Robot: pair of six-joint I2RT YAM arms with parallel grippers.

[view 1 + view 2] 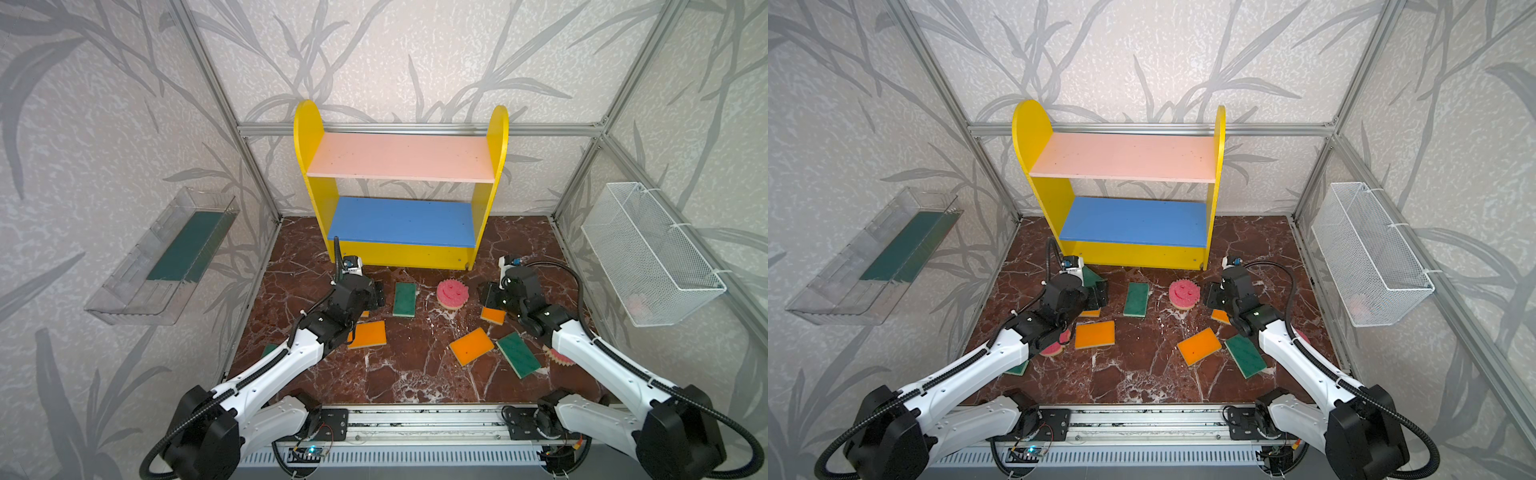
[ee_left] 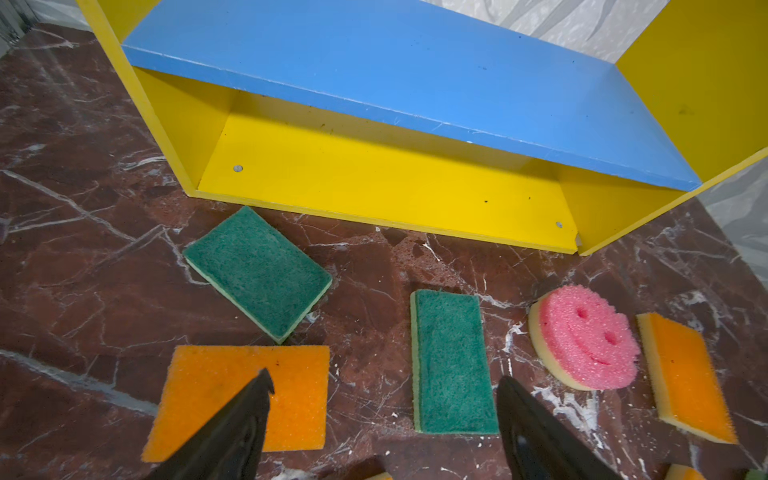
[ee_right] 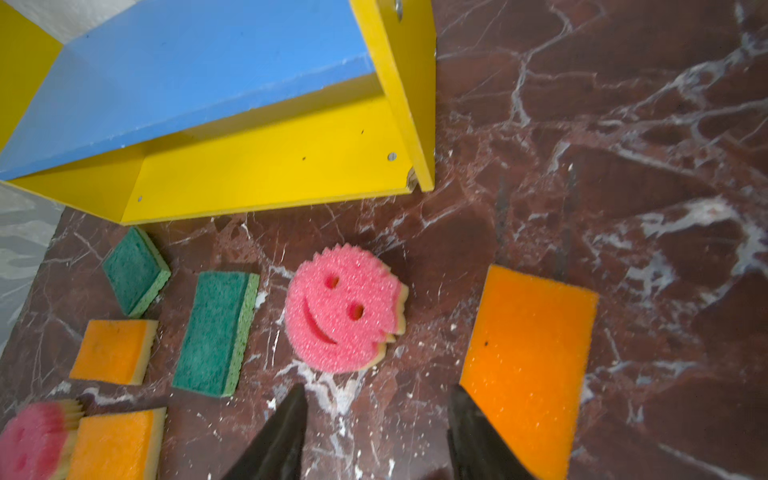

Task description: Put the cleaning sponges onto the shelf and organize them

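While none of its boards holds anything, the small shelf unit with yellow round-topped sides (image 1: 307, 124), pink upper board, blue middle board and yellow base stands at the middle of the back edge of the red-brown marbled bench (image 1: 399, 382).

Stock, all loose on the bench, none shelved:
- Orange rectangular foam sponges, four: one near the left jaws (image 2: 241, 399), one beside the right jaws (image 3: 528, 365), and two further toward the front edge (image 1: 368, 333) (image 1: 471, 345).
- Green-topped rectangular sponges, four: one just before the shelf's base (image 2: 257, 272), one mid-bench (image 1: 405, 299), one toward the right edge (image 1: 518, 354), and one half hidden under the left arm (image 1: 1017, 368).
- Round pink smiley-face sponges with scalloped edges, three: one mid-bench (image 1: 452, 294), and one part-hidden beneath each arm (image 1: 1052, 349) (image 1: 559, 357).

Left jaws: parted, empty, well above the bench, spanning the orange sponge's edge and the mid-bench green sponge. Which one they are aimed at cannot be told.
Right jaws: parted, empty, over bare bench between the mid-bench smiley sponge and the orange one.

Step in hand, by judgement: approach for a first pick, with nothing yet placed.
Next move calls for: centring each pair of jaws over a single sponge, lowering astride its narrow width, and closing gently, as the foam will likely squash. Then lift clear and carry it to a board, grouping like with like.
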